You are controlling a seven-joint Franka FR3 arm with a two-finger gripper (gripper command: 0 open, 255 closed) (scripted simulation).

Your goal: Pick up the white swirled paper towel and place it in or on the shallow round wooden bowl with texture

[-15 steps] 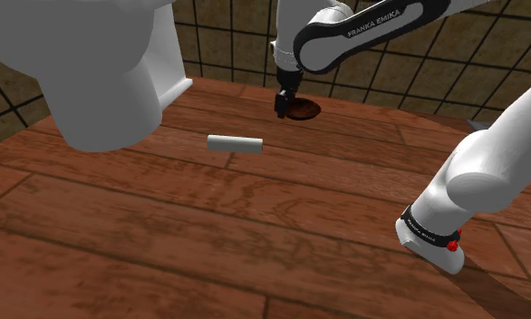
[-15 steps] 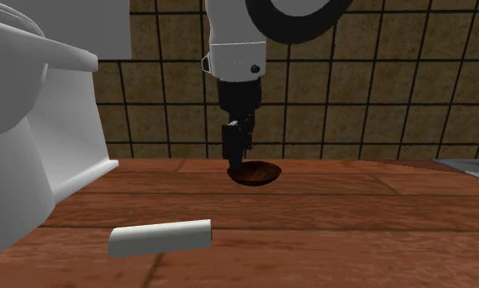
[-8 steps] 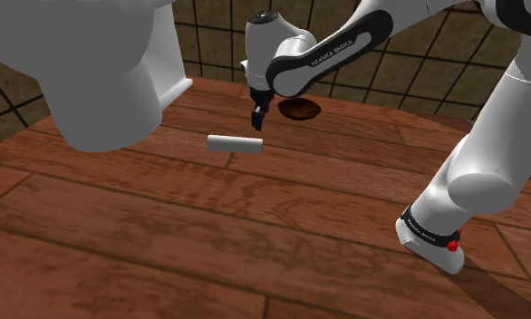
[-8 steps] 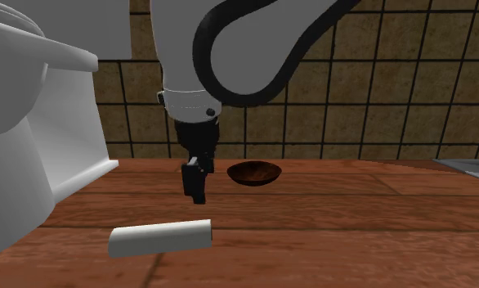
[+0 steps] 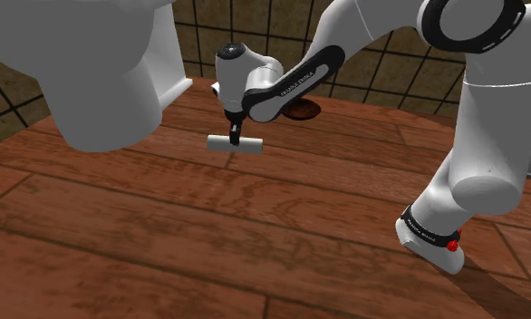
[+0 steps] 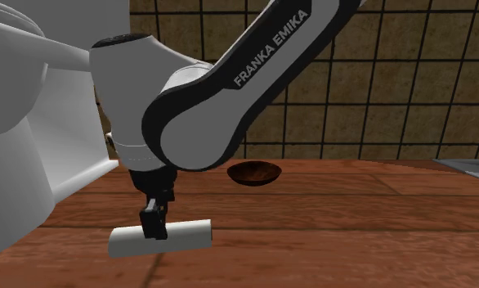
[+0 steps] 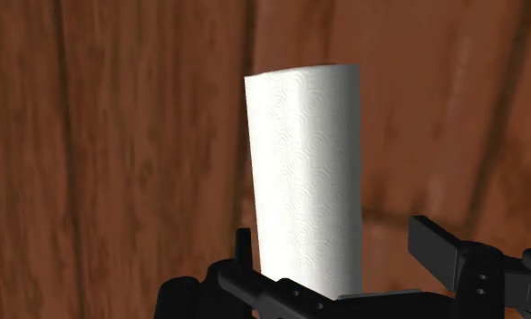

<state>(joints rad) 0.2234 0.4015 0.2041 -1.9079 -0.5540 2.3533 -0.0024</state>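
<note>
gripper [image 7: 336, 237] astride paper towel [image 7: 304, 172], not yet clamped
fingers [image 7: 440, 254] apart, roll nearer one; may shove it rolling when closing unevenly

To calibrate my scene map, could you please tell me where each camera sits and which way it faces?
Shoulder view: raised beside the base, looking down over the wooden planks; arm and gripper show.
Second exterior view: low by the planks, facing the tiled wall; forearm and gripper show.
Wrist view: on the hand, looking down at the paper towel; both open fingers show.
Shared: both exterior views show paper towel, bowl and toilet.
</note>
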